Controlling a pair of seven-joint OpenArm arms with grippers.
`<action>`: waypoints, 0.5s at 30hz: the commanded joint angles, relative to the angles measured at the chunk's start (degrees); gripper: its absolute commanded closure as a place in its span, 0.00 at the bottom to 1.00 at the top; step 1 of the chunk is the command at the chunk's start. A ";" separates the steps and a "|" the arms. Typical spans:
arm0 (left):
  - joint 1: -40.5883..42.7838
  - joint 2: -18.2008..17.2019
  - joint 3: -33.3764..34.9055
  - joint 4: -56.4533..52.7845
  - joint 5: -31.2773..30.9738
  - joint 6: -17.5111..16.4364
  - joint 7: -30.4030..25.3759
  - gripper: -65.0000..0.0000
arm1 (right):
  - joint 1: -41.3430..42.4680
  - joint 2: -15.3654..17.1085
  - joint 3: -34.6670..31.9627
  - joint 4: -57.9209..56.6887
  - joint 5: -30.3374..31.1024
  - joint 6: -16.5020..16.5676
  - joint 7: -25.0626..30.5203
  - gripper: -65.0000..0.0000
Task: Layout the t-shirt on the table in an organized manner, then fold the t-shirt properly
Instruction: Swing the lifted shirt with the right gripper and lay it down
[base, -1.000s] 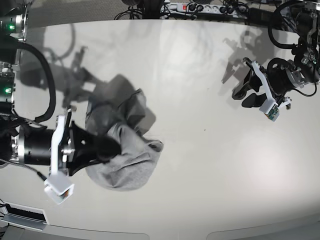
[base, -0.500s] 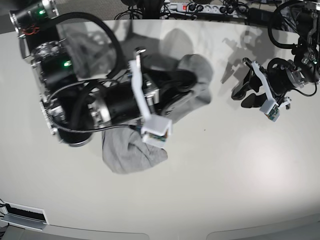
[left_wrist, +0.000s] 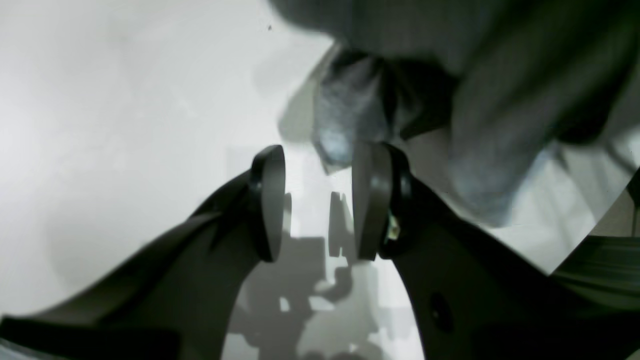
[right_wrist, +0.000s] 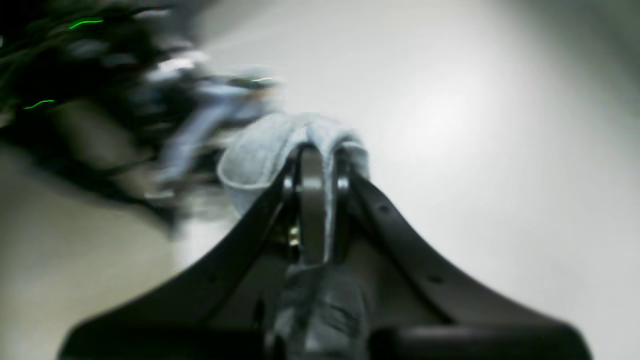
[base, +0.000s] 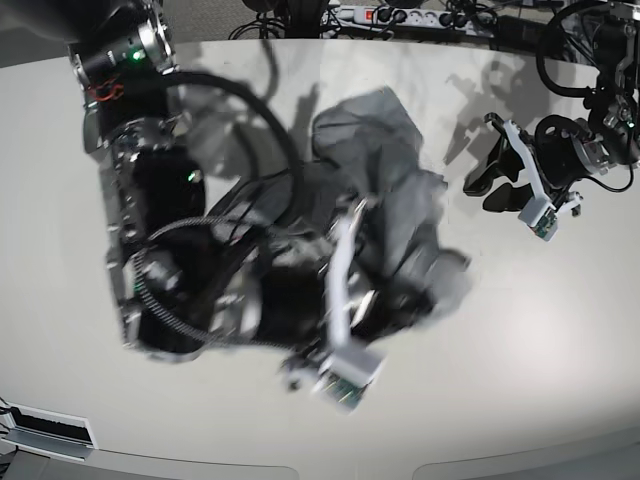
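The heather-grey t-shirt (base: 395, 170) is bunched and hangs in the air over the middle of the off-white table (base: 540, 340); no lettering shows. My right gripper (right_wrist: 316, 200) is shut on a fold of the shirt (right_wrist: 270, 150); in the base view this gripper (base: 415, 300) is largely in view, in front of the cloth, and blurred by motion. My left gripper (base: 490, 190) hovers at the right of the table, open and empty, clear of the shirt. In its wrist view the left gripper (left_wrist: 320, 200) stands open, with the blurred shirt (left_wrist: 475, 100) just beyond and to the right of the fingertips.
A power strip with cables (base: 400, 15) lies beyond the table's far edge. My right arm's bulky black body and cables (base: 170, 260) cover the left half of the table. A grey box (base: 45, 430) sits off the near left corner.
My right arm has swung from the near left to the table's centre, carrying the shirt up off the table and rightwards. My left arm has not moved.
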 joint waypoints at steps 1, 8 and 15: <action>-0.17 -0.98 -0.39 0.87 -0.87 -0.44 -1.25 0.63 | 2.01 1.60 3.58 1.05 -0.87 0.32 3.23 1.00; -0.20 -0.98 -0.39 0.87 -0.96 -0.42 -1.49 0.63 | 1.03 13.60 28.50 1.03 -9.33 -9.57 7.80 1.00; -0.35 -0.96 -0.39 0.90 -0.98 -0.44 -1.53 0.63 | -8.66 19.12 38.21 0.76 -9.90 -6.03 7.26 1.00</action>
